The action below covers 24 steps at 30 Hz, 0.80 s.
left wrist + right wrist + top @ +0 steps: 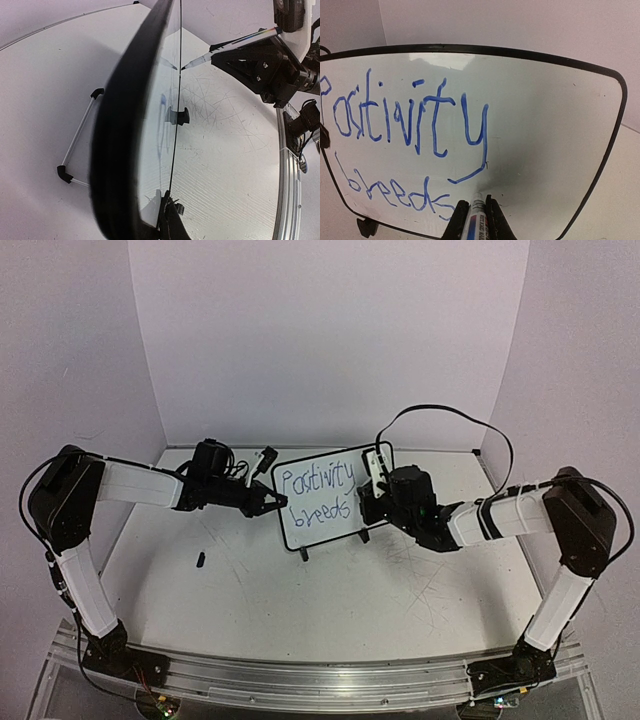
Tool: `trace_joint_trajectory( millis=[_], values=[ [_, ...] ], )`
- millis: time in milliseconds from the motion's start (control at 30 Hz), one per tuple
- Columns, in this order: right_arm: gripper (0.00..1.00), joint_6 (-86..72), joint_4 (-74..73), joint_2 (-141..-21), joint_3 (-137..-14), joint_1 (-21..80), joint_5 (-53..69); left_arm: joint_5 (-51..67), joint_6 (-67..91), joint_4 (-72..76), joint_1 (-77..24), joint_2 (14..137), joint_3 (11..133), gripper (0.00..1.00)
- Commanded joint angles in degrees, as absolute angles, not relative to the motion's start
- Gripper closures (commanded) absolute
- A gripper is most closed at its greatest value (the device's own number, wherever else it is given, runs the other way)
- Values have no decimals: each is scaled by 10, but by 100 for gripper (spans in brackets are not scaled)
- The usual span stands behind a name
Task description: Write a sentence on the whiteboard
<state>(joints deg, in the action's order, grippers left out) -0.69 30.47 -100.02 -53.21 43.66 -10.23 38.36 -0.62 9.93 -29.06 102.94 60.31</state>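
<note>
The whiteboard (315, 532) stands upright at mid-table on its black feet. The sentence (318, 480) in blue reads "Positivity" above "breeds" (410, 115). My left gripper (270, 502) is shut on the board's left edge. The left wrist view shows the black frame (120, 125) edge-on, clamped at my fingertips (167, 215). My right gripper (475, 212) is shut on a blue marker (478, 217). The marker's tip (192, 62) is at or just off the board face, right of "breeds". The board's right third (545, 125) is blank.
A small black cap (200, 560) lies on the table to the left. The board's wire stand (77, 145) juts out behind it. A black cable (440, 410) loops above my right arm. White walls close in the back and sides, and a metal rail (320, 680) runs along the near edge.
</note>
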Motion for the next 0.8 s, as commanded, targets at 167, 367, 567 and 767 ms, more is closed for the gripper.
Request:
trace_joint_trajectory(
  millis=[167,367,567,767],
  values=[
    [100,-17,325,-1034,-575,434,-139,206,-70,62,-273,1050,598,100],
    [100,-12,346,-979,-531,435,-101,204,-70,62,-273,1049,597,100],
    [100,-28,324,-932,-498,435,-89,204,-70,62,-273,1048,597,100],
    [100,-28,320,-973,-526,435,-84,206,-69,62,-273,1047,597,100]
  ],
)
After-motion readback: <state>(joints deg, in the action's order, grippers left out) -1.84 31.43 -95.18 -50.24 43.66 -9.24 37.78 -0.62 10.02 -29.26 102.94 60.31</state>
